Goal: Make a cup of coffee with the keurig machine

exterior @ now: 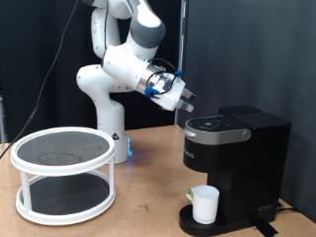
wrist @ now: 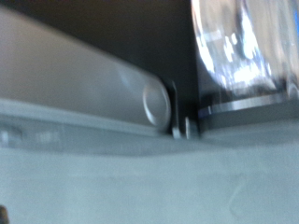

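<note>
- In the exterior view's lower right we see the cup standing on the drip base of the keurig machine; its lid is down
- At lower left stands a white two-tier rack
- Above the machine's lid hangs the gripper; its fingers are apart

**What you can't make out**

The wrist view is blurred throughout; you can't identify its grey surfaces. In the exterior view, the end effector fingertips are small but visibly apart. The keurig machine base is cut off by the bottom edge.
</note>
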